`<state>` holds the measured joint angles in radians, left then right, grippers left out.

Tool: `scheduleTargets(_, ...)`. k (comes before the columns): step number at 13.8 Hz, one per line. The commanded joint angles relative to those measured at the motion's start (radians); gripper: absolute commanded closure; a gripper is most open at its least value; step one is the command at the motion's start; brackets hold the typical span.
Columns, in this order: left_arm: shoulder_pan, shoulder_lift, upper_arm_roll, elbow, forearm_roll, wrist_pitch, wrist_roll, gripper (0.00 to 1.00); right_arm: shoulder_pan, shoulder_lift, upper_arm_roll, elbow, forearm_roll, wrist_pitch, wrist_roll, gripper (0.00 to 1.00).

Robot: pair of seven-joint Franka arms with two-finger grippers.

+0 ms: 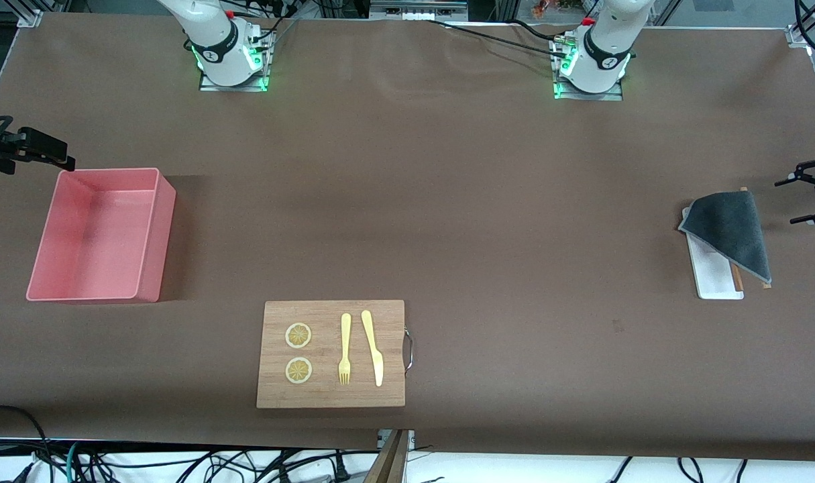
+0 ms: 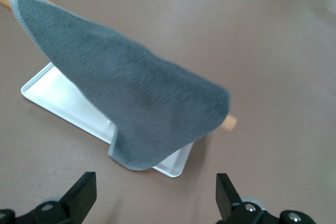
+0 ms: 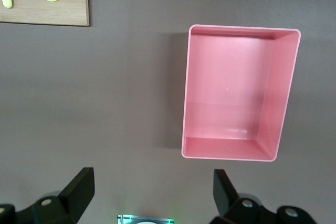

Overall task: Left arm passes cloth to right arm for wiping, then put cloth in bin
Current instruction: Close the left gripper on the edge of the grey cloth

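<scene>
Cloth (image 1: 730,230) drapes tray (image 1: 714,276) edge — left gripper (image 1: 811,201) open beside.

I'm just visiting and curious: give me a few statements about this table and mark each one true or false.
1. The cloth lies draped over the white tray. True.
2. The bin holds the cloth. False: the bin is empty.
3. The left claw grips the cloth. False: it is open, beside the cloth.
4. A fork and knife lie on the cutting board. True.
5. The right claw is open. True.
</scene>
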<state>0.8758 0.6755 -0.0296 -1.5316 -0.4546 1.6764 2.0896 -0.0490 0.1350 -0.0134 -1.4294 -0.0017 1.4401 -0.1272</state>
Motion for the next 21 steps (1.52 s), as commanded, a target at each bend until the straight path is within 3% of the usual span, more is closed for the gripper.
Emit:
scheduleTargets(1, 0.020, 0.085, -0.013, 0.071, -0.044, -0.029, 0.098, 0.00, -0.006, 0.005, 0.004, 0.004, 0.017, -0.006, 0.006, 0.00)
scheduleTargets(2, 0.019, 0.105, -0.013, 0.073, -0.058, -0.030, 0.105, 0.00, -0.003, 0.011, 0.004, 0.004, 0.017, -0.004, 0.005, 0.00)
scheduleTargets(4, 0.019, 0.128, -0.013, 0.073, -0.084, -0.030, 0.135, 0.11, -0.003, 0.012, 0.004, 0.004, 0.015, -0.004, 0.005, 0.00)
scheduleTargets(9, 0.023, 0.187, -0.013, 0.070, -0.098, -0.041, 0.155, 0.13, -0.003, 0.018, 0.006, 0.004, 0.012, -0.003, 0.005, 0.00)
scheduleTargets(12, 0.022, 0.200, -0.015, 0.071, -0.098, -0.044, 0.156, 0.33, -0.005, 0.018, 0.006, 0.004, 0.017, -0.003, 0.005, 0.00)
scheduleTargets(13, 0.022, 0.213, -0.015, 0.073, -0.098, -0.044, 0.156, 0.34, -0.005, 0.018, 0.006, 0.004, 0.015, -0.004, 0.005, 0.00)
scheduleTargets(16, 0.022, 0.222, -0.016, 0.073, -0.098, -0.044, 0.156, 0.51, -0.005, 0.018, 0.004, 0.004, 0.012, -0.004, 0.005, 0.00)
scheduleTargets(19, 0.022, 0.219, -0.018, 0.074, -0.098, -0.046, 0.153, 0.85, -0.003, 0.018, 0.006, 0.004, 0.009, -0.004, 0.005, 0.00)
scheduleTargets(21, 0.022, 0.213, -0.018, 0.080, -0.096, -0.055, 0.153, 0.96, -0.003, 0.020, 0.006, 0.004, 0.009, -0.004, 0.003, 0.00)
